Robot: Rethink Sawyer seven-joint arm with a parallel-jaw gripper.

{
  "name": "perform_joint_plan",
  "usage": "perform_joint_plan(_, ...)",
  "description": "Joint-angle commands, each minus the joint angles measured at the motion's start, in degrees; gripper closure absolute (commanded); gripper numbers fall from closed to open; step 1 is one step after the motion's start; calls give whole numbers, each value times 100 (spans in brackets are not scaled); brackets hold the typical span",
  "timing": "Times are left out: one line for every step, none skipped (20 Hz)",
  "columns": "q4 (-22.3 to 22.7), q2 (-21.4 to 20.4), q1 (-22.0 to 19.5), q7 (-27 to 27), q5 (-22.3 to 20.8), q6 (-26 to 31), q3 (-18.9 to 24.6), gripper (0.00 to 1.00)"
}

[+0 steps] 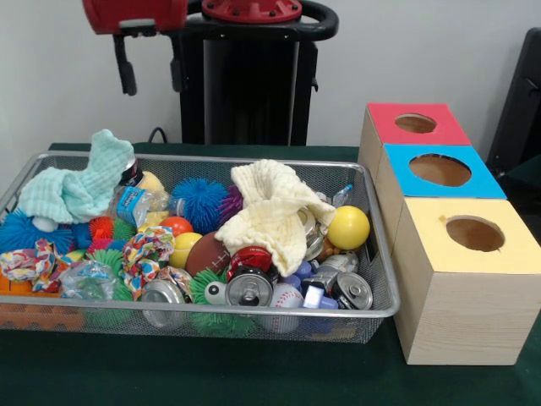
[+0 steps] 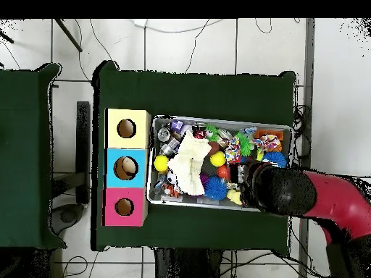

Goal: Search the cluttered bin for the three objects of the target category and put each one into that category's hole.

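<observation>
The gripper (image 1: 152, 74) is hanging high above the back left part of the wire bin (image 1: 382, 311), its two dark fingers (image 1: 127, 68) standing apart with nothing between them. In the overhead view the arm's black and red bulk (image 2: 290, 191) is covering that end of the bin, so the gripper itself is hidden there.

Directly beneath the gripper a mint green cloth (image 1: 78, 184) is lying over a plastic bottle (image 1: 135, 203) and some spiky rubber balls (image 1: 201, 200). Toward the middle, a cream cloth (image 1: 272, 211) is draping over more clutter, with a small football (image 1: 206, 252), a yellow ball (image 1: 348, 227) and several metal cans (image 1: 248, 289) crowding the front. Beside the bin on the green worktop (image 1: 169, 372) three boxes are sitting in a row, each with a round hole: the red box (image 1: 389, 135), the blue box (image 1: 397, 179) and the yellow box (image 1: 439, 279).

The task appears to be at the search stage, with nothing held. Which category is the target cannot be told from the pictures. The next move probably calls for lowering onto one exposed, well-separated item, since the cloths and tight packing are making a clean pick awkward; the cloths may be hiding further candidates.
</observation>
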Motion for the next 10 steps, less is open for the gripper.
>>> perform_joint_plan(5, 552, -332, -1024, -608, -146, 229, 0)
perform_joint_plan(20, 578, -369, -1029, -639, -178, 239, 0)
perform_joint_plan(3, 657, -433, -1063, -700, -212, 243, 0)
perform_joint_plan(12, 687, -466, -1054, -742, -233, 251, 0)
perform_joint_plan(34, 723, -509, -1049, -793, -276, 264, 0)
perform_joint_plan(64, 760, -535, -1010, -862, -351, 267, 0)
perform_joint_plan(94, 798, -561, -971, -931, -425, 270, 0)
perform_joint_plan(127, 839, -582, -926, -993, -512, 270, 0)
perform_joint_plan(176, 926, -597, -837, -1103, -683, 246, 0)
perform_joint_plan(193, 986, -603, -784, -1176, -752, 240, 0)
